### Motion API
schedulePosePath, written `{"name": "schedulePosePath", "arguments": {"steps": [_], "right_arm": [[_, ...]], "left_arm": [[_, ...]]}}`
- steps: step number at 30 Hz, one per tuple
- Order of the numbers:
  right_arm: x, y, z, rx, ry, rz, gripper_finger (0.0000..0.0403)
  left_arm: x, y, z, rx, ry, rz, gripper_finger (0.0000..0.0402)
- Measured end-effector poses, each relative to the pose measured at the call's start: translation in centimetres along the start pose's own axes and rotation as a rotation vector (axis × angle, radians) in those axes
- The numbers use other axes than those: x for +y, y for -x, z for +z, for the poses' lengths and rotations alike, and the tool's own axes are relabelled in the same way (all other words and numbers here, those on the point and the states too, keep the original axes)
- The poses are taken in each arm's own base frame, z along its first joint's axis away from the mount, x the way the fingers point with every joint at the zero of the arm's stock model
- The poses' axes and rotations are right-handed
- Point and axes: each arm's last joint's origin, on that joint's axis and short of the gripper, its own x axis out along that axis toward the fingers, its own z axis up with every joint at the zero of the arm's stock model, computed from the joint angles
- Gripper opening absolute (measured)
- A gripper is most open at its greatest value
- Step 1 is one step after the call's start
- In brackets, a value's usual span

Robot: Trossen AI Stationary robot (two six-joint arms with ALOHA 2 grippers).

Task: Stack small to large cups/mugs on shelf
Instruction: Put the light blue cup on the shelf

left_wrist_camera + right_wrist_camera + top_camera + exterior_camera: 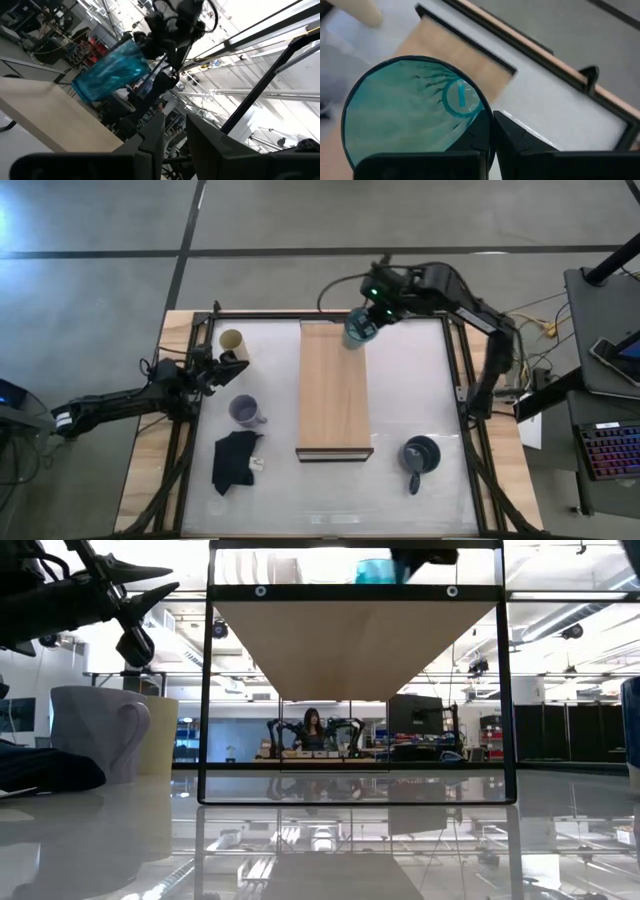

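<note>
My right gripper is shut on the translucent teal tumbler, which hangs in the air over the far right corner of the light-brown shelf. In the low view the tumbler shows above the shelf board. My left gripper is open and holds nothing, just near of the cream cup, which stands on the table's left. The lavender mug stands upright on the table left of the shelf. The dark blue mug sits near the table's near right corner. My right gripper pinches the tumbler's rim, one finger inside the mouth and the other outside the wall. The tumbler is lifted clear and hangs tilted below the gripper, its base pointing down toward the shelf.
A black cloth lies on the table near the lavender mug, with a small white tag beside it. The shelf stands raised on a black frame. A person sits at a desk far behind the table.
</note>
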Motion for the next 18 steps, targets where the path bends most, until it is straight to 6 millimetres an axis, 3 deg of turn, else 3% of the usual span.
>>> {"name": "schedulePosePath", "arguments": {"steps": [5, 10, 18], "right_arm": [[0.5, -1.9, 1.6, 0.022, -0.018, 0.081, 0.0009], [1.4, -3.9, 2.0, 0.051, -0.010, 0.047, 0.0009], [1.9, -4.6, 2.5, 0.007, -0.017, 0.029, 0.0011]], "left_arm": [[0.0, 0.0, 0.0, -0.001, 0.000, -0.002, 0.0065], [0.0, 0.0, 0.0, 0.001, 0.000, -0.002, 0.0065], [0.0, 0.0, 0.0, 0.002, 0.000, -0.002, 0.0065]]}}
